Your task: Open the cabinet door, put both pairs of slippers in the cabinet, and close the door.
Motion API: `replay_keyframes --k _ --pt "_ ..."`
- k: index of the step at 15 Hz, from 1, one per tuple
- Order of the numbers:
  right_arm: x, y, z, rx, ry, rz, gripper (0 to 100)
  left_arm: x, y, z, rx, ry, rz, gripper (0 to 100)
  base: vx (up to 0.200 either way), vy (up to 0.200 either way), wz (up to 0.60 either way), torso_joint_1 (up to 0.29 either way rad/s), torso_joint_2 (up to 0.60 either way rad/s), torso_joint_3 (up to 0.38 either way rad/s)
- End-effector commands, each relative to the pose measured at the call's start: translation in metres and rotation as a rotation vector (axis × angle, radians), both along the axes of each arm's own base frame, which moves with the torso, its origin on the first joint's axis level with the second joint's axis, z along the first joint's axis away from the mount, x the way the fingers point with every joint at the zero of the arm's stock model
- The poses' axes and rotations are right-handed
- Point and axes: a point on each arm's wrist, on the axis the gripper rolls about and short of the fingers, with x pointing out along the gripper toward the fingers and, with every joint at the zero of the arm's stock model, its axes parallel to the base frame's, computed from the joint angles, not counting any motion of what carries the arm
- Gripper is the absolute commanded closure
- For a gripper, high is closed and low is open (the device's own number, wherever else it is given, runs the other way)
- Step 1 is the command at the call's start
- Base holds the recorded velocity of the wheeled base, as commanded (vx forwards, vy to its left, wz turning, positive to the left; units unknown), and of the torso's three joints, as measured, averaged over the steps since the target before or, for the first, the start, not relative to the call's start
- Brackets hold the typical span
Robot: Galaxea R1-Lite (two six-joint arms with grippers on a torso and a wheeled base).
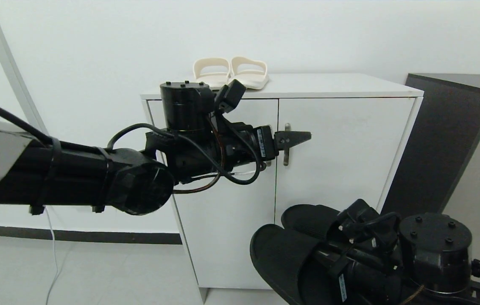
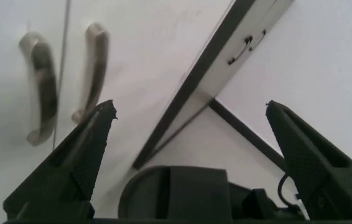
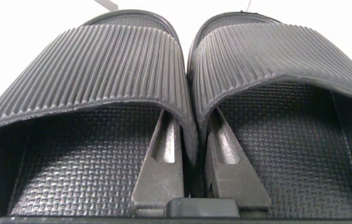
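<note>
1. two arms share this job. the left arm [image 1: 74,178] comes across from the left at handle height. its left gripper [image 1: 297,137] sits just in front of the seam between the doors, fingers spread wide with nothing between them (the left wrist view shows the gap plainly). i judge it is lined up there to hook a handle and pull.
2. the cream slippers [image 1: 230,73] lie side by side on the cabinet top, toward its back left. nothing touches them, and they look like the second pair to be stowed.
3. the cabinet [image 1: 350,169] has both doors shut, so the opening step is not yet done. two upright handles [image 2: 39,87] flank the seam. the right door's handle is just beside the fingertips, but i cannot tell whether they touch.
4. the black slippers [image 1: 282,250] hang low in front of the right door, well below the handles. the right gripper [image 3: 193,124] has one finger inside each slipper and is clenched on the two inner side walls, pressing them together. that way one grasp carries the whole pair. holding them low probably keeps them ready to go in, though they may sit in the path of a swinging door.
5. a dark unit [image 1: 456,148] stands just beside the cabinet on the far right and seems to play no part.
</note>
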Motion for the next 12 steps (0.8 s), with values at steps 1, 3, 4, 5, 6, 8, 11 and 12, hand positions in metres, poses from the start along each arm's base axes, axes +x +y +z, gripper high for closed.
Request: replay_keyframes --k 1,3,4,5,6,8,11,12 --pt "0.000 0.000 -0.001 -0.004 0.002 0.001 100 0.011 0.001 0.001 0.000 0.005 0.004 0 0.000 0.000 0.00 0.000 0.00 0.000" --pt "0.000 0.001 -0.001 -0.004 0.004 0.006 100 0.015 -0.002 0.005 0.005 0.010 0.002 0 0.000 0.000 0.00 0.000 0.00 0.000" --pt "0.000 0.001 -0.001 -0.002 0.007 0.017 100 0.018 -0.005 0.007 0.015 0.020 0.004 0 0.000 0.000 0.00 0.000 0.00 0.000" --pt "0.000 0.001 -0.001 -0.002 0.007 0.017 100 0.018 -0.008 0.008 0.029 0.035 0.008 0 0.000 0.000 0.00 0.000 0.00 0.000" --pt "0.000 0.001 -0.002 -0.002 0.008 0.019 100 0.019 -0.010 0.009 0.035 0.043 0.009 0 0.000 0.000 0.00 0.000 0.00 0.000" --pt "-0.001 0.000 -0.002 -0.002 0.008 0.019 100 0.027 -0.017 0.008 0.047 0.050 0.063 0 0.000 0.000 0.00 0.000 0.00 0.000" --pt "0.000 0.001 -0.001 -0.002 0.006 0.021 100 0.032 -0.021 0.007 0.049 0.051 0.069 0 0.000 0.000 0.00 0.000 0.00 0.000" --pt "0.000 0.001 -0.001 -0.002 0.006 0.021 100 0.035 -0.023 0.007 0.054 0.057 0.072 0 0.000 0.000 0.00 0.000 0.00 0.000"
